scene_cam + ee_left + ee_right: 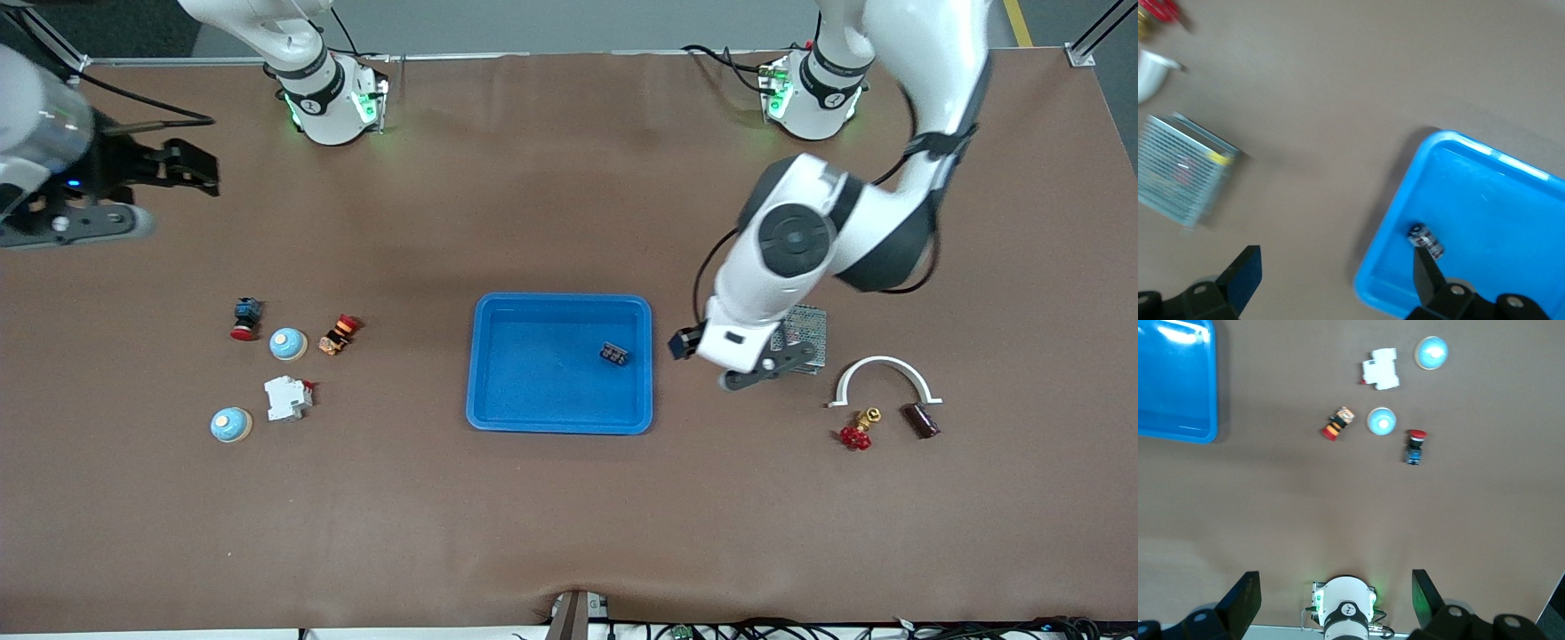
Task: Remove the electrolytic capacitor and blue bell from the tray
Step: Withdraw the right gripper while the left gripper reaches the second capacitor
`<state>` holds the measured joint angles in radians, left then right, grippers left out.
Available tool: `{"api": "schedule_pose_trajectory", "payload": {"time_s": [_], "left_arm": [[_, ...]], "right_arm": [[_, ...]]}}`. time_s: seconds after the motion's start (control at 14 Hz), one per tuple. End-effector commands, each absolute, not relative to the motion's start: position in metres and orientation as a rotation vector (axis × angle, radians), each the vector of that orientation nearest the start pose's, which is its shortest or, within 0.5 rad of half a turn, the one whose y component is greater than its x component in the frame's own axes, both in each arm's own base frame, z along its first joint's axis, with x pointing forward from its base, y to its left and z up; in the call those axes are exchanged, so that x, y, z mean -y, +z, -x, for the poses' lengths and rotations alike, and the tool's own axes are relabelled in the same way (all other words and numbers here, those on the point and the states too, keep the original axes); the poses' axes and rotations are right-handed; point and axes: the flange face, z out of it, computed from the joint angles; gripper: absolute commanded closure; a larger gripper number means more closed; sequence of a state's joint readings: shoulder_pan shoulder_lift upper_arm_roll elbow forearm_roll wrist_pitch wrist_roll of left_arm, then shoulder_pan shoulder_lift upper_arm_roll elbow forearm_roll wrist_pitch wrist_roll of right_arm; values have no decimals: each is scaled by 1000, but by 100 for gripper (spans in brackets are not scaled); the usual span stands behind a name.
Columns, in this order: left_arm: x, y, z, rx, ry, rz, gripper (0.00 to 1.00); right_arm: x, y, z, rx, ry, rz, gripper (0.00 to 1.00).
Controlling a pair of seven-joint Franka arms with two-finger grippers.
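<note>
The right pincer (133,191) hangs high over the tabletop (569,516) at about 9 o'clock from the right arm's base, over bare surface, its fingers (1241,597) spread wide with nothing between them. This arm is moving.

Toward the right arm's end of the tabletop lies a cluster of small parts. A red-capped push button (245,318) lies farthest from the front camera. At its 4 o'clock sits 1 bell (288,343), pale blue with a cream rim, and just beside that, at 3 o'clock, an orange and red switch (338,334). A white breaker (288,397) lies at 6 o'clock from that bell, and a 2nd bell (231,425) sits at 8 o'clock from the breaker, nearest the front camera. Both bells stand on the tabletop, well apart from the tray.

The blue tray (498,391) sits at the middle. In it lies the capacitor (613,354), a small dark cylinder on its side, close to the wall toward the left arm's end; the left wrist view shows it (1425,240) near a corner.

The left pincer (742,364) hovers just outside that tray wall, over the tabletop between the tray and a perforated circuit board (805,329), its fingers (1245,273) spread apart and holding nothing.

At 4 o'clock from the board rest a white curved clamp (883,366), a red-handled brass valve (858,431) and a dark brown cylinder (921,420).
</note>
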<state>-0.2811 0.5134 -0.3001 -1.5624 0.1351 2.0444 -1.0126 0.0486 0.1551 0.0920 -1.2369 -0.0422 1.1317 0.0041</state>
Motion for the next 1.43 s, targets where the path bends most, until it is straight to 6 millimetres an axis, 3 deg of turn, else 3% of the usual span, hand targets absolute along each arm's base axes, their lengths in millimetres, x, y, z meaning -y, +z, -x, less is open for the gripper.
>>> {"api": "schedule_pose_trajectory", "payload": {"time_s": [0.0,0.21,0.36,0.57,0.79,1.0,1.15,1.29,1.36], "left_arm": [[377,313,-596,765,15,3090,0],[416,272,-585,877,3,3065,0],[427,249,-578,925,-8,3022,6],[443,224,-570,980,-13,3033,17],[451,207,-564,1030,-29,3015,24],[460,187,-552,1049,-26,2974,34],[459,180,-552,1063,-22,2967,56],[459,182,-552,1058,-24,2969,92],[457,189,-555,1065,-34,2972,100]], "right_arm": [[-28,664,-547,177,386,3155,0],[10,680,-552,88,194,3187,0],[20,671,-563,68,120,3188,0],[31,653,-577,54,36,3200,0],[44,615,-582,92,27,3197,0],[39,588,-562,74,29,3197,0],[35,585,-554,21,47,3148,0],[27,587,-555,-89,43,3137,0],[26,596,-558,-78,17,3133,0]]}}
